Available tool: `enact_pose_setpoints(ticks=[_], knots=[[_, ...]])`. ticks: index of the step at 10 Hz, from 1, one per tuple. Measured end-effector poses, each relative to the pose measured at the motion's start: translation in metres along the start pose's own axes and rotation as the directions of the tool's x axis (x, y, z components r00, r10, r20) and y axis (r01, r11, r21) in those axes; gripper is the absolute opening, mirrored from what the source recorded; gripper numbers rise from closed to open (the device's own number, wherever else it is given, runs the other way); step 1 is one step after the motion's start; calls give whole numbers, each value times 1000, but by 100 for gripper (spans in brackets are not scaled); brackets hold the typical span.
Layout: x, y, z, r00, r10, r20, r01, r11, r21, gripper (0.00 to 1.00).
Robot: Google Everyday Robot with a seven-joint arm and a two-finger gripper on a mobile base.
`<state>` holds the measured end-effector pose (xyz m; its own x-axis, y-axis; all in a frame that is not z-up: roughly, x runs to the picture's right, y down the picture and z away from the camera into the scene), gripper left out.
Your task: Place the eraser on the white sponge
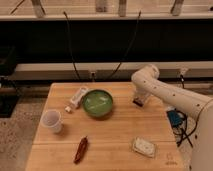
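At 9 o'clock on the counter (120, 127) stands a white cup (51, 121); a green bowl (97, 103) sits near the middle. At the bowl's 3 o'clock the gripper (138, 100) hangs low over the wood; whether it grips anything I cannot tell. The white sponge (144, 146) lies at 5 o'clock. The eraser cannot be made out.

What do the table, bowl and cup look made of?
Table: wood, matte, going by pale plank seams. Bowl: glossy green, likely plastic or glazed ceramic; highlights show. Cup: plain white, perhaps paper or plastic. The gripper hangs right of the bowl, over the table.
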<state>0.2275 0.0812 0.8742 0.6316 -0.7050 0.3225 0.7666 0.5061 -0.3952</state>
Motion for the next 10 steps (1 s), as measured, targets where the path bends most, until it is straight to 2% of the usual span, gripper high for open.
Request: enact_pose_setpoints(ticks=[4,7,9,10], knots=[[-2,7,-8,1000,-26,-1,26,1000,0,0],[-6,12,-12,999,-47,-2,47,999,-2,9],[-9,15,-15,998,-58,-1,58,998,-3,8],[-12,14,-16,998,-67,0,67,998,-1,4]])
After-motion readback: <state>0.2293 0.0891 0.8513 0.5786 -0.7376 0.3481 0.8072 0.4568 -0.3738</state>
